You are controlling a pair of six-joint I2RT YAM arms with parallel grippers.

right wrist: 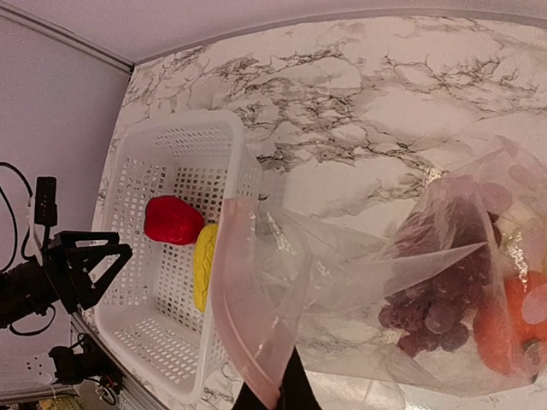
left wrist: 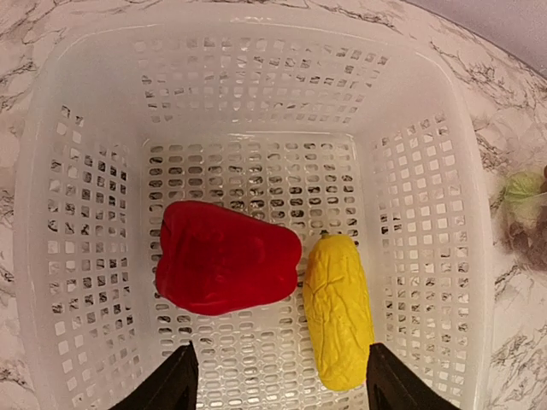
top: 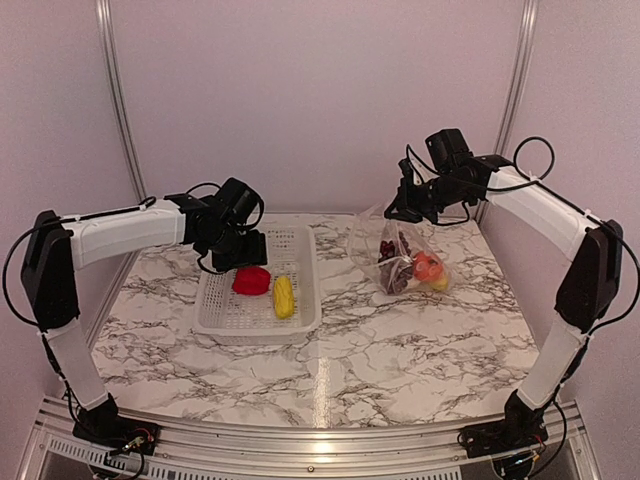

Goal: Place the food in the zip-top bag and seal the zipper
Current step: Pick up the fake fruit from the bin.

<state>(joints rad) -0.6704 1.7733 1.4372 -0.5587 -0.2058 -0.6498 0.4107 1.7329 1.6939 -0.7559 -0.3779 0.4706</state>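
Observation:
A red bell pepper (top: pixel 251 281) and a yellow corn piece (top: pixel 284 296) lie in the white basket (top: pixel 222 322). In the left wrist view the pepper (left wrist: pixel 224 257) and corn (left wrist: pixel 339 309) sit just ahead of my open left gripper (left wrist: pixel 278 384), which hovers over the basket (top: pixel 232 250). My right gripper (top: pixel 407 208) is shut on the mouth strip (right wrist: pixel 248 333) of the clear zip-top bag (top: pixel 392 245) and holds it lifted. Purple grapes (right wrist: pixel 432 303) and an orange fruit (right wrist: pixel 504 329) lie inside the bag. The cauliflower is not clearly visible.
The basket (right wrist: pixel 137 329) stands left of centre on the marble table (top: pixel 400 340). Pale walls and metal posts close the back and sides. Both arms reach in from the near edge.

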